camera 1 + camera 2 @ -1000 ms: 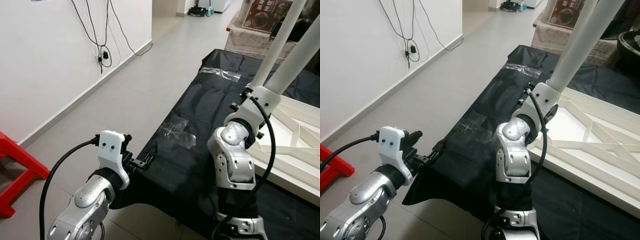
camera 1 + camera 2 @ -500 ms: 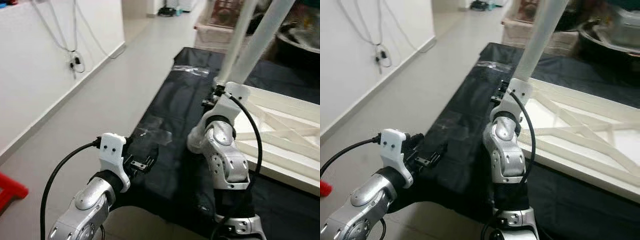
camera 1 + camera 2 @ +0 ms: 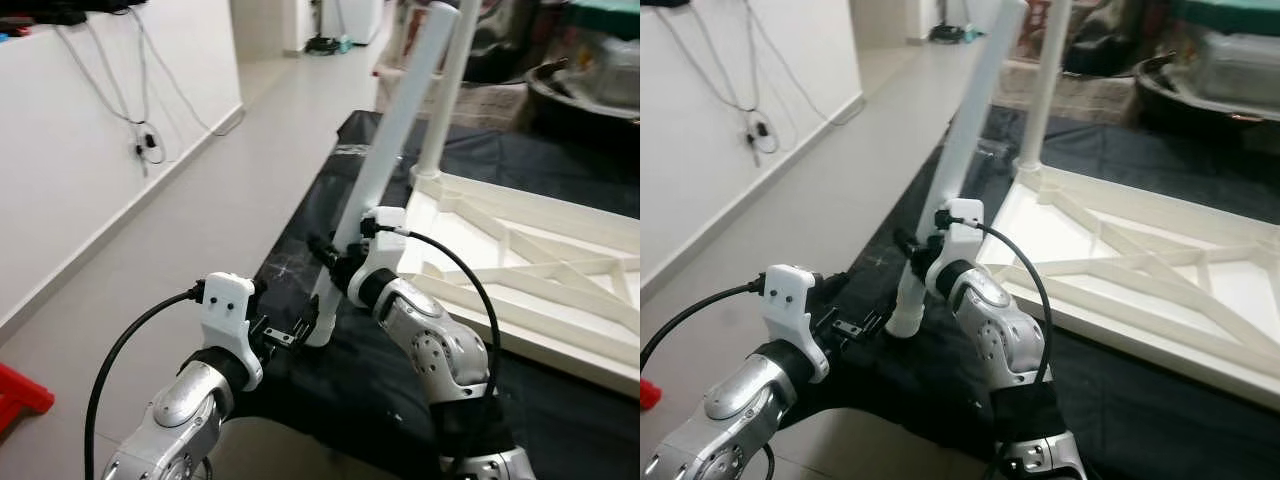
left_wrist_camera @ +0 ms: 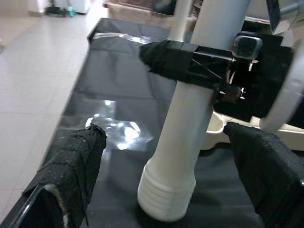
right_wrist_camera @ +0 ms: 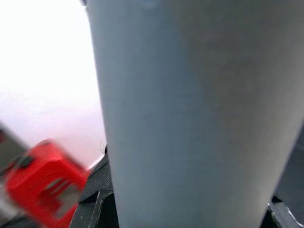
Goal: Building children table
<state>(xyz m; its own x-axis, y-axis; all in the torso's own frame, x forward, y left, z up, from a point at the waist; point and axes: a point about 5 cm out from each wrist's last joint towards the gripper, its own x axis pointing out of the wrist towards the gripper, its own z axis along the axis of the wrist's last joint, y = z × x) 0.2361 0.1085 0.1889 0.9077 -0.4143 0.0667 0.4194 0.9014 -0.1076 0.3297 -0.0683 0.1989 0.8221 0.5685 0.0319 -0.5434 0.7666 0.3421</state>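
A home, by its look. Pale floor tiles (image 3: 250, 170) run along a white wall (image 3: 60, 160) with dangling cables (image 3: 140, 90). A hallway opens beyond.

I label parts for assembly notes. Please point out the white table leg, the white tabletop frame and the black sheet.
white table leg (image 3: 385, 165), left eye view, middle of its shaft.
white tabletop frame (image 3: 1160, 305), right eye view, a diagonal rib.
black sheet (image 4: 118, 80), left wrist view, bare part.

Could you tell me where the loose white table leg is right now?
The white table leg is clamped in the right gripper, its ribbed foot held above the black sheet, between the open left gripper and the upturned tabletop.
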